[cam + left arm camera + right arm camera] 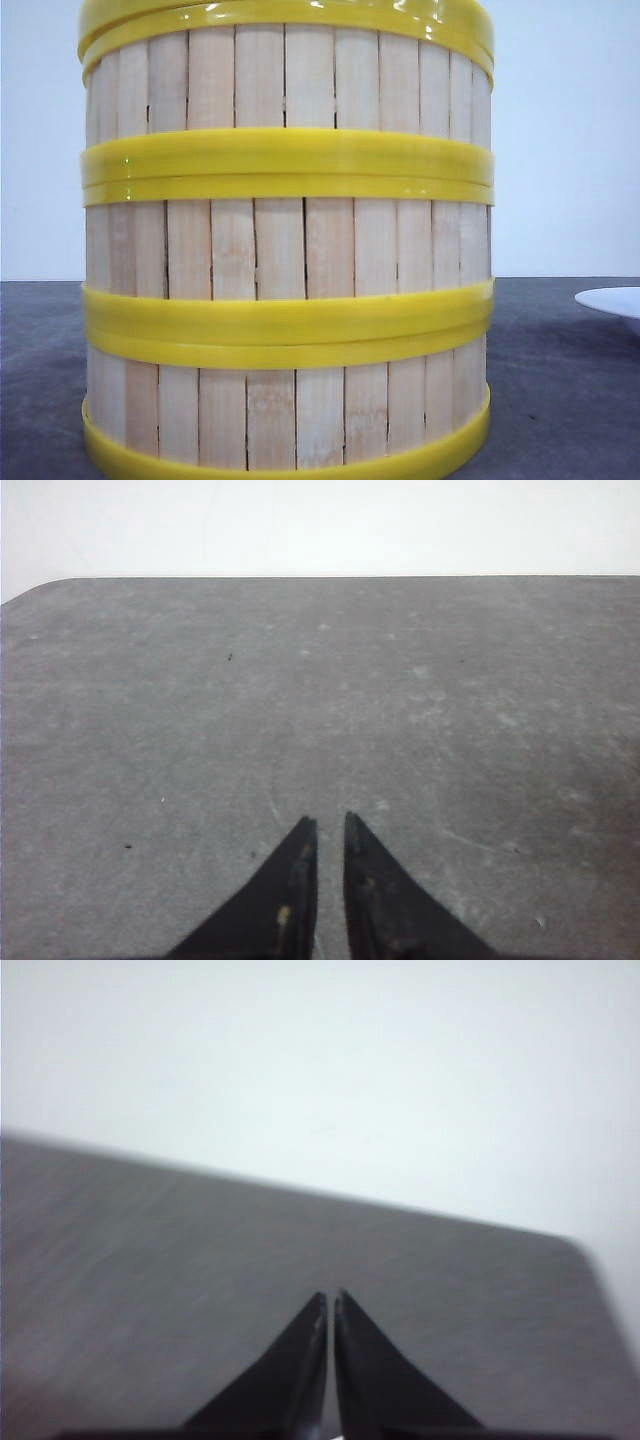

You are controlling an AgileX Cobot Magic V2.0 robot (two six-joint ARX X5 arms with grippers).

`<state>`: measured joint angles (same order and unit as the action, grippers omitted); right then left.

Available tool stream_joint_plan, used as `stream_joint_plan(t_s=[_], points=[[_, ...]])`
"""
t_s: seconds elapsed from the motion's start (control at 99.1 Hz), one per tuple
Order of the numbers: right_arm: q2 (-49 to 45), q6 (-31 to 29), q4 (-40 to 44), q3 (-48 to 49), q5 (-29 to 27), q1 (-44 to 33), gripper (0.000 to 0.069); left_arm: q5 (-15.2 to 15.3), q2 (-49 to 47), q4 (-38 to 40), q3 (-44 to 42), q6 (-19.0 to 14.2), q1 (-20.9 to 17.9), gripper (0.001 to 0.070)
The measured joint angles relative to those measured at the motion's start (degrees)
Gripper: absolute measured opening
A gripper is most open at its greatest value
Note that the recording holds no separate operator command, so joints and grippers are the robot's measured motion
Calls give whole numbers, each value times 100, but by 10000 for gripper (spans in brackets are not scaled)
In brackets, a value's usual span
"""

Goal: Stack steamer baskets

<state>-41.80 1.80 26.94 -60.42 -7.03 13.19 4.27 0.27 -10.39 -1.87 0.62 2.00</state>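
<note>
Grey table [560, 400] against a white wall; three steamer baskets [288, 250] stand stacked near its front edge, a white plate [612, 300] at the right edge. Left gripper [330, 825] and right gripper [330, 1300] both nearly closed, empty. Baskets judged light, stiff; glossy bands slippery, so grip the slat wall.

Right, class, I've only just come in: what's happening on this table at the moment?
A stack of steamer baskets stands close to the front camera, at least three tiers showing. Neither arm is handling it: the left gripper and the right gripper are each nearly closed, holding nothing, over bare grey table. A white plate sits at the right edge.
</note>
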Motion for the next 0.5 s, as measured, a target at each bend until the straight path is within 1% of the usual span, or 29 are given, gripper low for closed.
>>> stream_joint_plan(t_s=[0.071, 0.161, 0.272, 0.504], points=[[179, 17, -415, 354, 4, -481, 8, 2, 0, 0, 0, 0, 0, 21], [483, 35, -1064, 1032, 24, -828, 8, 0, 0, 0, 0, 0, 0, 21], [922, 35, -1676, 1971, 50, -1023, 8, 2, 0, 0, 0, 0, 0, 21], [2081, 13, -2557, 3985, 76, -1228, 8, 2, 0, 0, 0, 0, 0, 21]])
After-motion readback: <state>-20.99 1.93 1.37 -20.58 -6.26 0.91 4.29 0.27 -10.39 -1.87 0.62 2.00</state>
